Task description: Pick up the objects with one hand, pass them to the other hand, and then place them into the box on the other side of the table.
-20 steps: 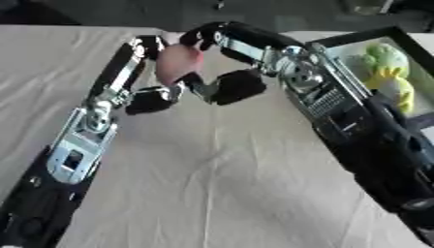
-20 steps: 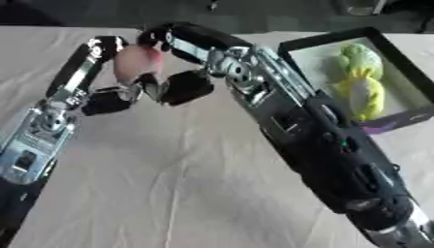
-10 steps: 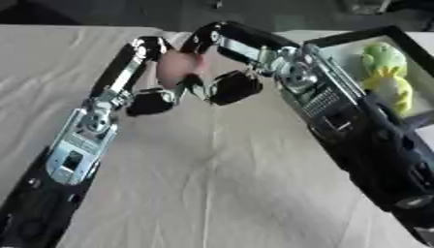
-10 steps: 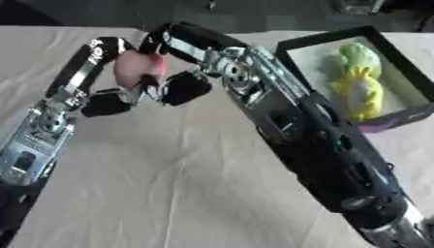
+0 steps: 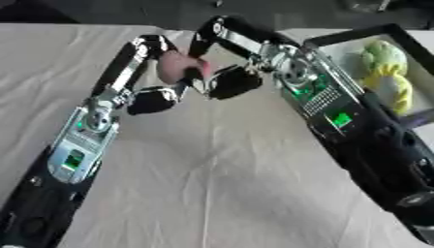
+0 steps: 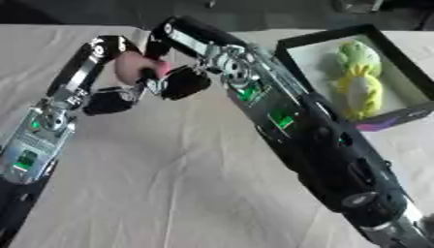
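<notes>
One pink object (image 5: 174, 68) showing at 11 o'clock, between two hands: left hand (image 5: 152, 99), right hand (image 5: 230, 81). One black box (image 6: 292, 51) sitting at 2 o'clock. Inside it, one yellow-green plush (image 6: 358, 80). One cloth-covered table (image 5: 220, 189) lying under everything.

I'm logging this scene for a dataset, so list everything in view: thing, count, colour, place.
pink object: 1, pink, held up between both hands, far centre-left
box: 1, dark rim, pale inside, far right of table
plush toy: 1, yellow-green, lying in the box
tablecloth: 1, beige, covering the table
left hand: 1, black, just left of the pink object
right hand: 1, black, beside the pink object
</notes>
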Available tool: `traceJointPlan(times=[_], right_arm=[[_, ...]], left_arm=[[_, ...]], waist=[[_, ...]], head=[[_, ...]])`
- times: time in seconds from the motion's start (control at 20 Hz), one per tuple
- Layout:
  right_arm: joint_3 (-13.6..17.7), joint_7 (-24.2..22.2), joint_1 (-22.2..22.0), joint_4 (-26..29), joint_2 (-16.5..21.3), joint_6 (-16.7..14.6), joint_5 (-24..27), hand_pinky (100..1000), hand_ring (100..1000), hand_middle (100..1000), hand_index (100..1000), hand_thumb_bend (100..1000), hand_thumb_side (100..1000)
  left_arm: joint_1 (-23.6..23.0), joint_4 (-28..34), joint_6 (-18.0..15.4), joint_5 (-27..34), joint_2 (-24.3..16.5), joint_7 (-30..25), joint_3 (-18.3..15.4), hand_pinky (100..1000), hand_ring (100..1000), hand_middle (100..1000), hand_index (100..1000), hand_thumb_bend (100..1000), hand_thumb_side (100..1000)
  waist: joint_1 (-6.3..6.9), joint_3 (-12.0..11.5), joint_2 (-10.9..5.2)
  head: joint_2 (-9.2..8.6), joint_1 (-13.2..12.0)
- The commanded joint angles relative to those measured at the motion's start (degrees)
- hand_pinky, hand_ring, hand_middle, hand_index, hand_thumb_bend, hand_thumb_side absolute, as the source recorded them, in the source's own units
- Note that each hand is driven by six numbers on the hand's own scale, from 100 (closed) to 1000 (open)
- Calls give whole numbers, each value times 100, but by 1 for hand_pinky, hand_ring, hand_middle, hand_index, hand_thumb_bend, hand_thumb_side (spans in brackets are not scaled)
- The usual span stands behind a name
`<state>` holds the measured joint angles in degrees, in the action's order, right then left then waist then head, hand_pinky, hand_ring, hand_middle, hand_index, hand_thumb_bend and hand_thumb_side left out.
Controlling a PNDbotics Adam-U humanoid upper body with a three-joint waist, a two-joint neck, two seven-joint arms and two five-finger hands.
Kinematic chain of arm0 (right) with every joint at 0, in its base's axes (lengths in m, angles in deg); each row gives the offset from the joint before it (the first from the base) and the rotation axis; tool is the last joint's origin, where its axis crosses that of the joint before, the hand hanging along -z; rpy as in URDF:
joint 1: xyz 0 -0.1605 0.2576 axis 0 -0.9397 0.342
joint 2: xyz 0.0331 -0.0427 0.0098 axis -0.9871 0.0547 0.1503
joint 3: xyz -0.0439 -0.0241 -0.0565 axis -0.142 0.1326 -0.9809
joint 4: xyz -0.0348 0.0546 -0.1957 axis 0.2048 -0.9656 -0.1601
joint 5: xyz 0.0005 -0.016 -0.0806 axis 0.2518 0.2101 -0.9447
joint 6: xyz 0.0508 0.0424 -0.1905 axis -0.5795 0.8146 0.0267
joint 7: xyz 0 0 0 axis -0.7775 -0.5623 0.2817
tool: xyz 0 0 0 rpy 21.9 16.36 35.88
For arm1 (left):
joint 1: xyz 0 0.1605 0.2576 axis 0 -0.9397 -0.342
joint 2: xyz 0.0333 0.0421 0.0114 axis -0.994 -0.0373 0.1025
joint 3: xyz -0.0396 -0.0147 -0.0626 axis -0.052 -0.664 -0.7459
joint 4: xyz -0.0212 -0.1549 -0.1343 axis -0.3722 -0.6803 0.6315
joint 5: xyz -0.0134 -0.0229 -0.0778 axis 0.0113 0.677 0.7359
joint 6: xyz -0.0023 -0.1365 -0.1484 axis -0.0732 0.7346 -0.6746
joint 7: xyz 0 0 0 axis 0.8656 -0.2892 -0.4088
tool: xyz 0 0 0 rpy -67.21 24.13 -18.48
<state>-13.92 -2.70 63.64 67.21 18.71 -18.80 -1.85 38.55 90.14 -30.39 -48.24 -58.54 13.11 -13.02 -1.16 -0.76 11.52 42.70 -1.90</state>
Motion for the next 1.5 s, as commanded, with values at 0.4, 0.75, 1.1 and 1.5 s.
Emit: traceJointPlan(times=[0.4, 0.75, 1.1, 1.5], right_arm=[[55, 46, 102, 215, 131, -5, -15, 919, 743, 570, 553, 100, 100], [103, -1, 118, 303, 227, -19, -54, 914, 737, 564, 548, 100, 100], [168, -28, 118, 456, 401, 11, -53, 910, 734, 560, 544, 100, 100], [527, 101, -77, 787, 818, 245, 145, 914, 735, 564, 549, 100, 100]], left_arm=[[53, 64, -11, 71, -45, -27, -6, 730, 658, 620, 766, 366, 374], [2, 10, -213, -151, -76, -397, -5, 757, 709, 676, 845, 633, 524], [-115, -98, -271, -372, -161, -560, -85, 763, 720, 688, 855, 693, 575], [-367, -224, -216, -453, -433, -355, -256, 762, 719, 686, 851, 677, 588]], waist=[[31, 22, -154], [36, 48, -161], [33, 96, -192], [21, 175, -239]], head=[[0, 0], [8, -6], [8, -20], [2, 12]])
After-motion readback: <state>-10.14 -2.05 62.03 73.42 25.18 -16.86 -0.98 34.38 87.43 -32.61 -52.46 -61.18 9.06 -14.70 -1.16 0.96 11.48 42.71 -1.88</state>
